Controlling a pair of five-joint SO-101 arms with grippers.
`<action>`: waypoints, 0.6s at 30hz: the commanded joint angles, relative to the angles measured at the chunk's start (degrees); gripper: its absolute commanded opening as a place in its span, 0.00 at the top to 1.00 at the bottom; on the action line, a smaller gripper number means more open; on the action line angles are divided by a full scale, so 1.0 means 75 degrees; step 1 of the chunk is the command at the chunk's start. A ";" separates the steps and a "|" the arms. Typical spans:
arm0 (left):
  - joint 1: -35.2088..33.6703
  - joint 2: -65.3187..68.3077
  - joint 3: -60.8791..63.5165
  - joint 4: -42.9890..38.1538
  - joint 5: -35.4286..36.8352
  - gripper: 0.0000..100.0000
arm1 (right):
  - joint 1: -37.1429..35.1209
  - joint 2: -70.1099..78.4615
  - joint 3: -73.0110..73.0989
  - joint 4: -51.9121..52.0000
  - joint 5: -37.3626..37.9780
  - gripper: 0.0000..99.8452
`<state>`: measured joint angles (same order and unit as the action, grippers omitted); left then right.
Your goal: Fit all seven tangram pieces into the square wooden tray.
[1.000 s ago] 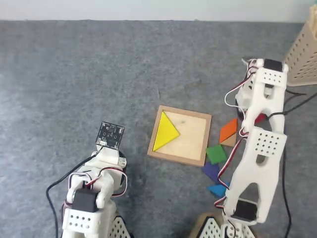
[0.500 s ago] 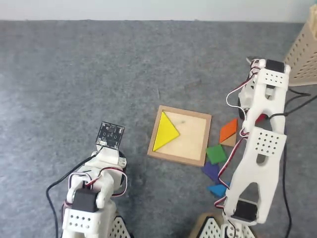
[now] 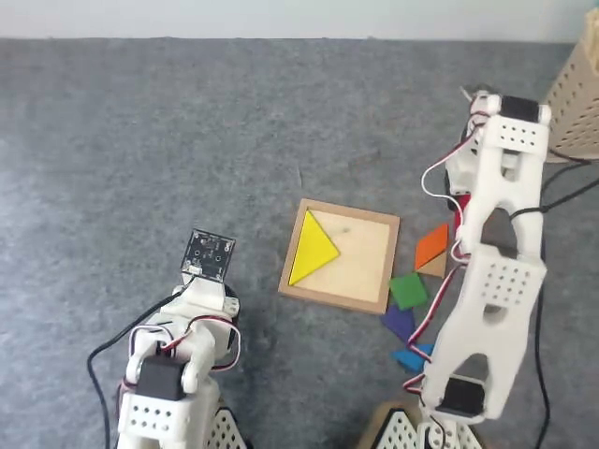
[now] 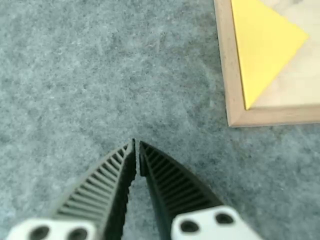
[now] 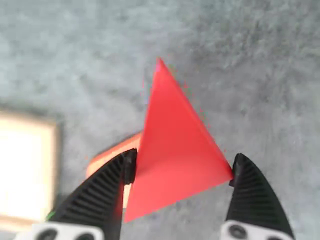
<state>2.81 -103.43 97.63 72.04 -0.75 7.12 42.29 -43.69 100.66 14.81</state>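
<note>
Red triangle point(image 5: 170, 135) held between the two sides of the right pincer point(image 5: 184, 159); left pincer point(image 4: 136, 146) clenched, empty

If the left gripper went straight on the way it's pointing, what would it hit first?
Probably just the grey mat; the left gripper points past the wooden tray, which lies off to one side, though depth is unclear.
</note>
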 commanded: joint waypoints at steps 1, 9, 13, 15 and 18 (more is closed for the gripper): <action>0.0047 -0.0164 -0.0147 0.0047 0.0059 0.99 | -0.0498 -0.2104 0.0973 0.0287 -0.0047 0.81; 0.0047 -0.0164 -0.0147 0.0047 0.0059 0.99 | -0.2081 -0.4835 0.3927 -0.0369 0.0258 0.81; 0.0047 -0.0164 -0.0147 0.0047 0.0059 0.99 | -0.2948 -0.5515 0.5251 -0.1049 0.0633 0.81; 0.0047 -0.0164 -0.0147 0.0047 0.0059 0.99 | -0.3300 -0.5574 0.5697 -0.1307 0.0598 0.81; 0.0047 -0.0164 -0.0147 0.0047 0.0059 0.99 | -0.3616 -0.5398 0.6048 -0.1612 -0.0457 0.81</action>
<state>2.81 -103.43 97.63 72.04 -0.75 -17.76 4.66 0.88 91.16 17.63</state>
